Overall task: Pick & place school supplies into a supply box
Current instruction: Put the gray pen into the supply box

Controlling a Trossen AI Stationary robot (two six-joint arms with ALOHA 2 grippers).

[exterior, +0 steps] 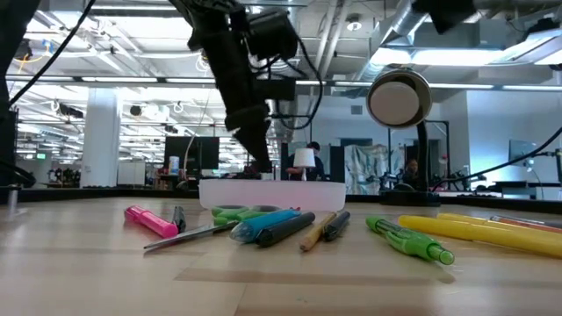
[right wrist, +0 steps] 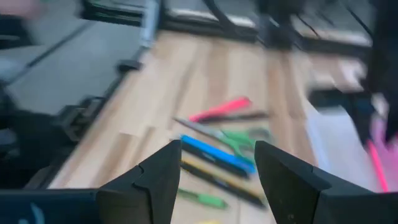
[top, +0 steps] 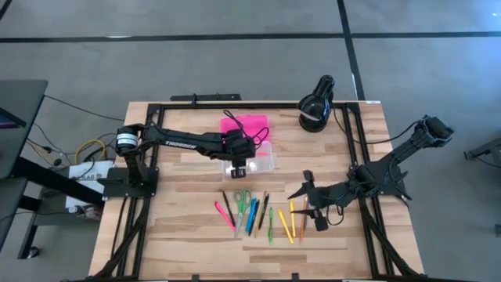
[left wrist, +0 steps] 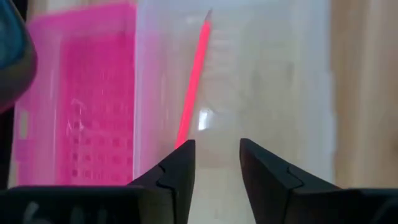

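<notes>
Pens (top: pixel 254 215) lie in a row on the desk (top: pixel 188 235) just beside the half-open, empty right pincer (top: pixel 315 208), long axes parallel, while the left pincer (left wrist: pixel 216 163), parted and empty, hovers over the supply box (top: pixel 258 157) holding one red pencil (left wrist: pixel 193 81).

Supply box (top: pixel 258 160) clear, lid (top: pixel 244 125) pink; pink pencil (left wrist: pixel 193 81) inside; green scissors (top: pixel 243 200).

I count one slim pink-red pencil (left wrist: pixel 193 74) in my one clear plastic supply box (top: pixel 262 159) with its pink textured lid (top: pixel 244 124). Loose on the table: one pair of green-handled scissors (top: pixel 243 199) and roughly ten thin coloured pens and pencils (top: pixel 284 225). There is one black round lamp (top: pixel 316 103).
</notes>
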